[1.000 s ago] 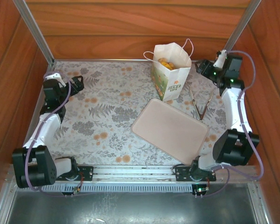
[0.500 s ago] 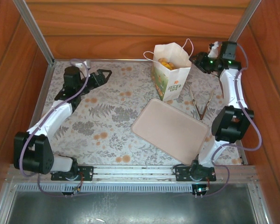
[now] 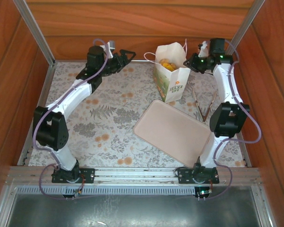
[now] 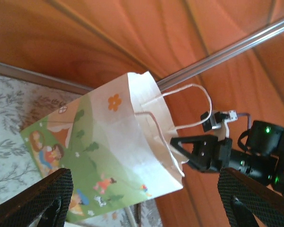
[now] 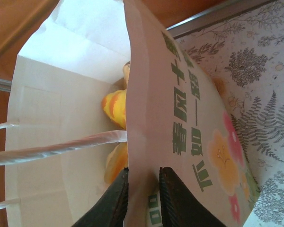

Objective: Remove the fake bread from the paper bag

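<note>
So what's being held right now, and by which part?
The right pincer pinches the paper bag by the top edge of a printed wall; the left pincer is open, empty.

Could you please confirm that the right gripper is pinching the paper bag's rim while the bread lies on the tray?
Not quite: the bread lies inside the paper bag, not on the tray, as the right wrist view shows. The right gripper is indeed pinching the bag's rim.

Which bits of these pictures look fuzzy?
Right wrist view: the cord handle, very near the lens, looks soft, while the print on the paper bag is crisp. Left wrist view: the left gripper has dark, slightly soft fingers.
</note>
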